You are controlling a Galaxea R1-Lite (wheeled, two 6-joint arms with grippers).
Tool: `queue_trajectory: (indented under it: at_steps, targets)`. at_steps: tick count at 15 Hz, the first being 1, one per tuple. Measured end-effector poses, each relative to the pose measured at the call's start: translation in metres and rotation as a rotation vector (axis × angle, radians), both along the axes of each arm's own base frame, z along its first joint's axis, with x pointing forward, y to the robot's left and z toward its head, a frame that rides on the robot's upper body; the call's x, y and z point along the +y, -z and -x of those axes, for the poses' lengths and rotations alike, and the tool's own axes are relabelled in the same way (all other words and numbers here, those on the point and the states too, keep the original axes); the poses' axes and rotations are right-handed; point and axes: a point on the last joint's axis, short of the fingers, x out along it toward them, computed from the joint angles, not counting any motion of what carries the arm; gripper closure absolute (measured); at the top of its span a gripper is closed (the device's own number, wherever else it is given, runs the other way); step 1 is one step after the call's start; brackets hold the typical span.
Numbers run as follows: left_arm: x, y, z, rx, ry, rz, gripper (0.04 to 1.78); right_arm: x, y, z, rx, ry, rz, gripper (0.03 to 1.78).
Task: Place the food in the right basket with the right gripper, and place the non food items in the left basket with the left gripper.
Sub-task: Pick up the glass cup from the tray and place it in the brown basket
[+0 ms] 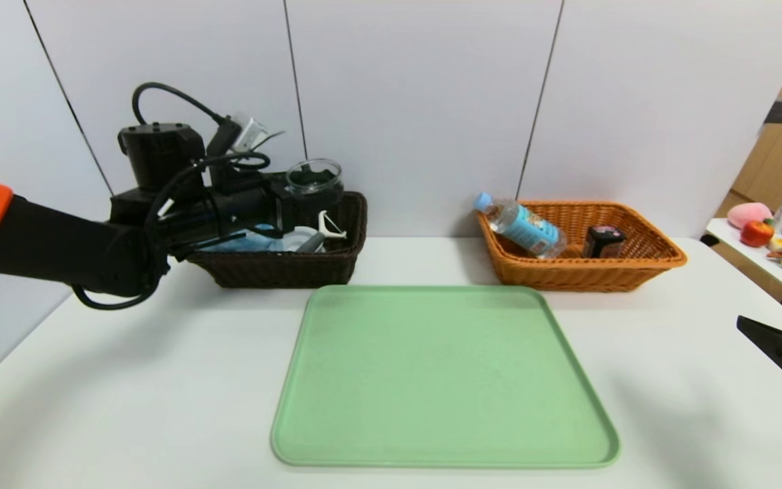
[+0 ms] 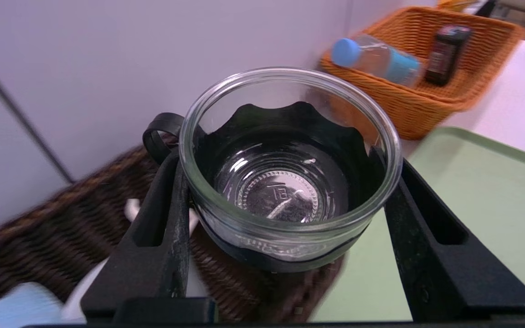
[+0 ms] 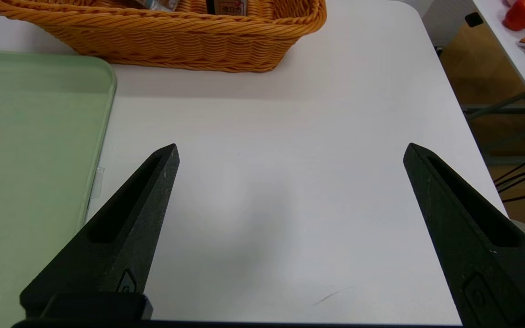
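My left gripper [image 1: 313,193] is shut on a clear glass jar [image 1: 314,178] with a black sleeve and holds it over the near right corner of the dark brown left basket [image 1: 282,266]. The jar [image 2: 290,168] sits upright between the fingers [image 2: 162,228] in the left wrist view. That basket holds a white peeler [image 1: 328,227] and a light blue item [image 1: 241,241]. The orange right basket [image 1: 635,261] holds a water bottle [image 1: 520,225] and a small dark bottle [image 1: 603,240]. My right gripper [image 3: 290,152] is open and empty over the bare table, right of the green tray [image 1: 442,377].
The green tray is bare and lies in the table's middle in front of both baskets. A side table [image 1: 781,275] at the far right carries toy fruit and other food. The white table's right edge [image 3: 467,136] is near my right gripper.
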Motion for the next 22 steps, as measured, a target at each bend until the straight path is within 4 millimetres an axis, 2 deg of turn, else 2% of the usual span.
queue_trajectory:
  at_steps: [3, 6, 9, 18, 22]
  targets:
    - [0.013, -0.022, -0.018, 0.085, -0.114, -0.061, 0.61, 0.0, 0.0, 0.001, -0.003, 0.0, 0.0, 0.11]
    - [0.019, -0.022, -0.024, 0.229, -0.196, -0.231, 0.62, 0.0, 0.0, 0.001, -0.004, 0.002, 0.0, 0.11]
    - [0.02, -0.015, -0.027, 0.373, -0.229, -0.311, 0.62, 0.0, 0.0, 0.001, -0.003, 0.003, -0.005, 0.11]
    - [0.011, 0.029, -0.077, 0.361, -0.299, -0.333, 0.62, 0.0, 0.002, 0.001, 0.004, 0.006, -0.012, 0.11]
    - [0.01, 0.04, -0.083, 0.373, -0.3, -0.341, 0.62, 0.0, 0.004, 0.001, 0.015, 0.006, -0.013, 0.11]
